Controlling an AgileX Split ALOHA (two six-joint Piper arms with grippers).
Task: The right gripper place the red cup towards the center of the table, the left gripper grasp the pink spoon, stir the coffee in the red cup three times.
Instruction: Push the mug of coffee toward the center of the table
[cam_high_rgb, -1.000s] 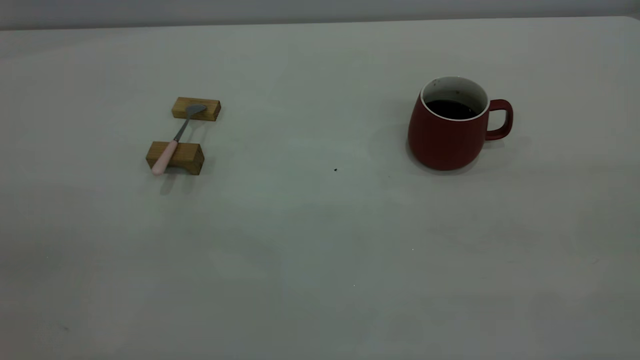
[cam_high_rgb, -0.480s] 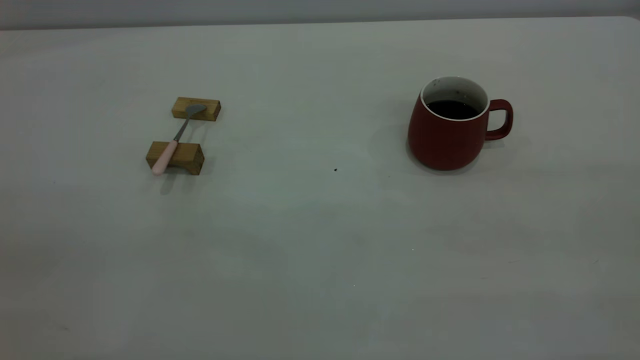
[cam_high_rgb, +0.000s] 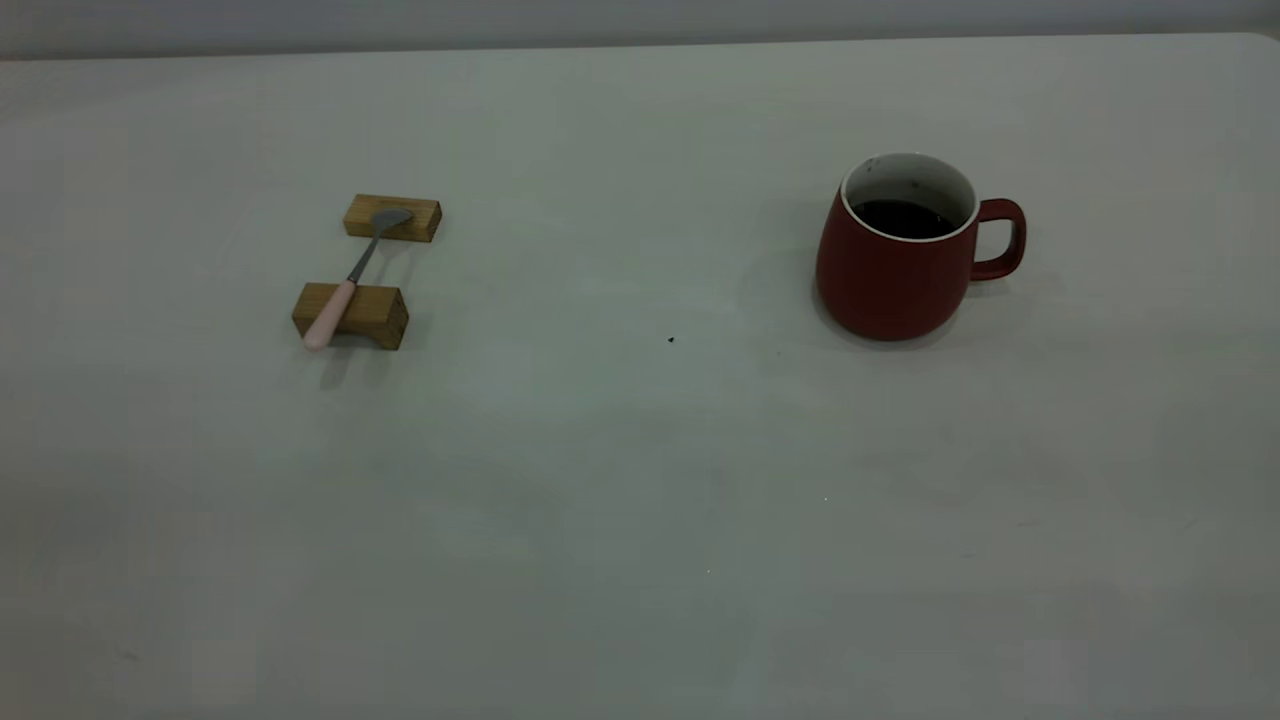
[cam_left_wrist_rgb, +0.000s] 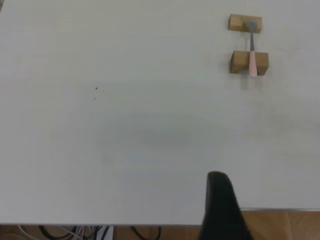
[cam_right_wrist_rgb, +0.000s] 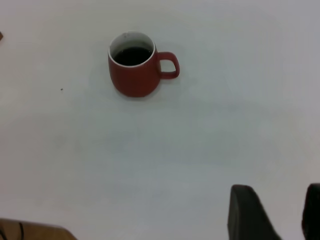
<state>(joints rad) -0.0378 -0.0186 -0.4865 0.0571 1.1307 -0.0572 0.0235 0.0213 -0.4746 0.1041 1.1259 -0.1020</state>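
— So, where do the hands sit relative to the red cup (cam_high_rgb: 897, 262)?

— Nearest the camera edge of the worktop (cam_high_rgb: 620, 480), well short of the cup. The right hand (cam_right_wrist_rgb: 282, 212) shows two dark fingers (cam_right_wrist_rgb: 247, 212) with a clear gap between them, holding nothing. Of the left hand (cam_left_wrist_rgb: 222, 207) only one dark finger is visible, near the worktop's edge, so I cannot tell how it stands.

— And the cup itself?

— Upright on the worktop, handle pointing away from the spoon's side, with coffee (cam_high_rgb: 903, 218) inside below the white rim.

— The pink spoon (cam_high_rgb: 350, 275)?

— Well apart from the cup, across the worktop. Its pink handle rests on the nearer wooden block (cam_high_rgb: 350, 315); its grey bowl lies on the farther wooden block (cam_high_rgb: 393, 218), the neck bridging the gap. A small dark speck (cam_high_rgb: 671, 340) lies between spoon and cup.
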